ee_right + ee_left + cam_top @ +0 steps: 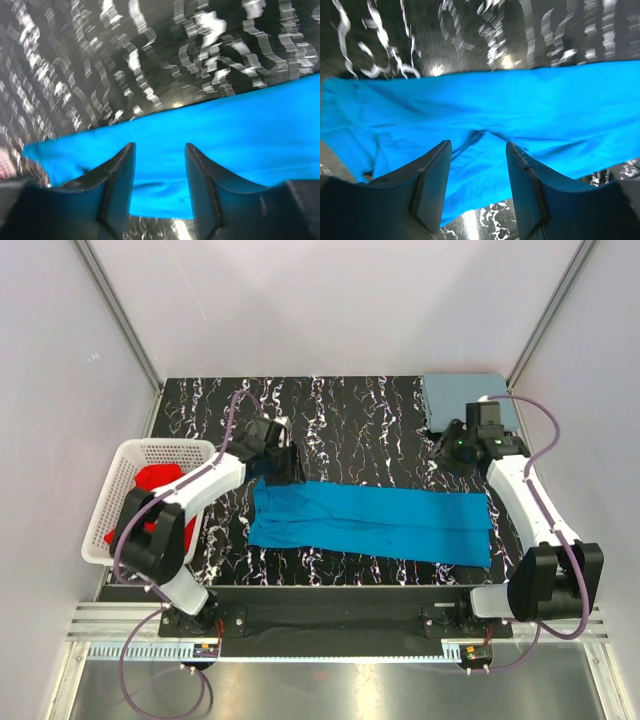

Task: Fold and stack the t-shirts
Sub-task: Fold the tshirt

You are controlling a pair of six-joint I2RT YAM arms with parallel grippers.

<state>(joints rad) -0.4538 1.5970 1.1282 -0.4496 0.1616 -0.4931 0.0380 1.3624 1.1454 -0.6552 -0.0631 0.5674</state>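
Observation:
A bright blue t-shirt (370, 525) lies flat on the table, folded into a long strip that runs left to right. My left gripper (283, 464) hovers at the strip's far left corner. In the left wrist view the left gripper (478, 144) stands open over the blue t-shirt (485, 100), with nothing between its fingers. My right gripper (452, 456) hangs just beyond the strip's far right edge. It too is open (160, 145), above the blue t-shirt (210, 130). A dusty grey-blue t-shirt (462, 398) lies folded at the back right corner. Red t-shirts (152, 482) sit in the basket.
A white lattice basket (170, 452) stands at the table's left edge, beside the left arm. The black marbled tabletop (360, 420) is bounded by pale walls at the back and sides. The arms' bases sit on the near rail.

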